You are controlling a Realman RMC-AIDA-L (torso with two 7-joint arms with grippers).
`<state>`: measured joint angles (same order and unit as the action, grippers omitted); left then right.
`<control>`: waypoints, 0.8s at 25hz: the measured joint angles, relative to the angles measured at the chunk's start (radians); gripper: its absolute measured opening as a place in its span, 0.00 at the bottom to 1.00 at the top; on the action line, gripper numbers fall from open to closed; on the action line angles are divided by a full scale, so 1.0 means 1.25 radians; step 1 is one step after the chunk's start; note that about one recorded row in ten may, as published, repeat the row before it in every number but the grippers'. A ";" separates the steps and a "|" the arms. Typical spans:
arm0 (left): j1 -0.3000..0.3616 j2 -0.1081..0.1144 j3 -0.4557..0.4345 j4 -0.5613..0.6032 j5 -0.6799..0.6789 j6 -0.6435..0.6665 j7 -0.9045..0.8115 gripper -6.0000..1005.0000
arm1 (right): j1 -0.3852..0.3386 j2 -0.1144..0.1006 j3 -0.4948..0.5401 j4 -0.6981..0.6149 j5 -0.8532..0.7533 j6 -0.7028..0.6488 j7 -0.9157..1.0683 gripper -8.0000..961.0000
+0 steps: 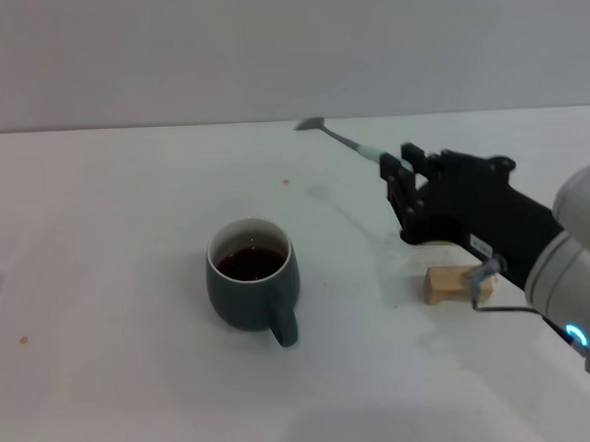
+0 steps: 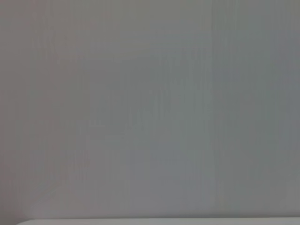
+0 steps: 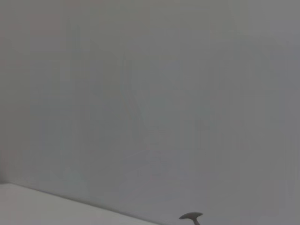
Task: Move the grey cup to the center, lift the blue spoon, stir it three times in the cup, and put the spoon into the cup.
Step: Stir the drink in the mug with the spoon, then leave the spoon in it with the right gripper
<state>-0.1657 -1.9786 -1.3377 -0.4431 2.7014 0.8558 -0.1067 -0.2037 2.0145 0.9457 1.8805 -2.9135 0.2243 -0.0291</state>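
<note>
Blue-grey cup (image 1: 253, 286): upright on the white worktop (image 1: 102, 247), handle turned toward the robot, dark brown liquid inside. Spoon (image 1: 350, 144): lifted clear of the worktop, to the right of the cup and beyond it, metal bowl pointing away; its bowl tip also shows in the right wrist view (image 3: 191, 217). Right hand (image 1: 400, 174): black fingers pinched on the spoon's pale blue handle. Wooden block (image 1: 457, 283): right of the cup, under the right arm. Left hand: out of sight.

1 grey cup (image 1: 252, 279) w/ dark liquid. 1 blue spoon (image 1: 355, 146), bowel end also seen in right wrist view (image 3: 191, 216). 1 wooden block (image 1: 447, 285) visible. 1 right gripper (image 1: 402, 178) in view; left arm not seen. 1 counter (image 1: 111, 237).
</note>
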 joint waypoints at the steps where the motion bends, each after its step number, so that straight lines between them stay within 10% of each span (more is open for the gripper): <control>1: 0.000 0.000 0.000 0.000 0.000 0.000 0.000 0.00 | 0.006 0.000 -0.001 0.012 0.000 0.016 0.000 0.17; 20: -0.002 -0.004 -0.010 0.009 0.000 0.000 0.003 0.00 | 0.138 0.005 0.060 0.124 0.127 0.284 0.001 0.17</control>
<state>-0.1687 -1.9841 -1.3499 -0.4313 2.7013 0.8559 -0.1032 -0.0308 2.0204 1.0205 2.0352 -2.7550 0.5791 -0.0274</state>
